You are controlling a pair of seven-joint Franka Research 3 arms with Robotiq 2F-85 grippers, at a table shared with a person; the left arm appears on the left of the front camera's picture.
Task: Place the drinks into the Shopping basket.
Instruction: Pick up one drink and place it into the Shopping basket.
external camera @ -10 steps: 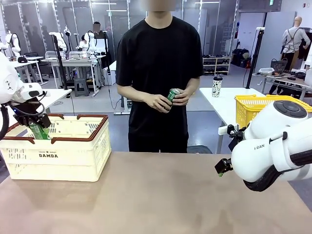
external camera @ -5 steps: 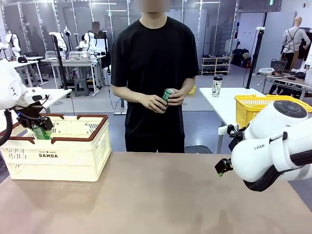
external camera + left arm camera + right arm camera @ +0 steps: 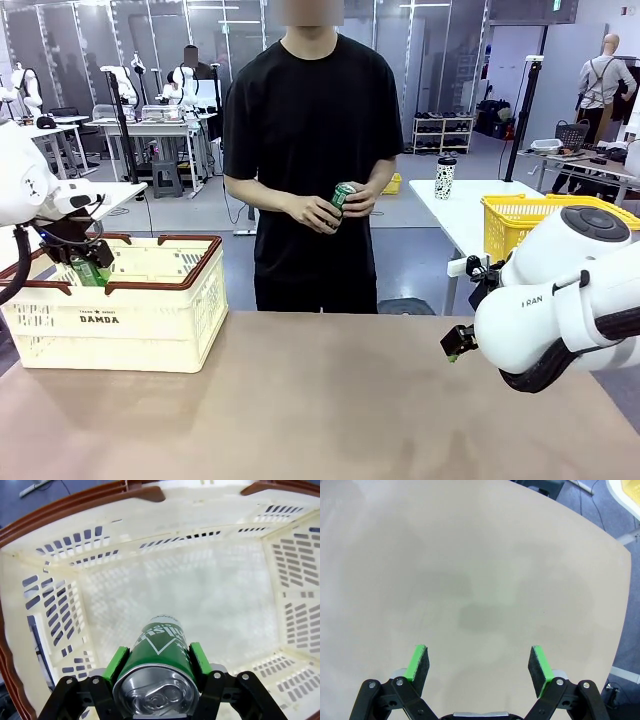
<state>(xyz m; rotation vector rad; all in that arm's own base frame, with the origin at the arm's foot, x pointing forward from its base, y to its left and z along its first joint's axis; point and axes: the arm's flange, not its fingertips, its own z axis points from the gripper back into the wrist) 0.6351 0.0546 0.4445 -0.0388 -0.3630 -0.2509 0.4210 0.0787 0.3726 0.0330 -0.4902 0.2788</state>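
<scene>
My left gripper (image 3: 157,656) is clamped on a green can (image 3: 159,645), its top toward my wrist, and it hangs inside the basket (image 3: 60,545), up near the rim and clear of the floor. My right gripper (image 3: 479,664) hangs wide open over the counter (image 3: 470,570), holding nothing. Across the counter, the person (image 3: 310,120) holds a second green can (image 3: 343,194) in both hands.

L hand (image 3: 156,667) grips green can (image 3: 159,655) over basket (image 3: 60,555).
</scene>
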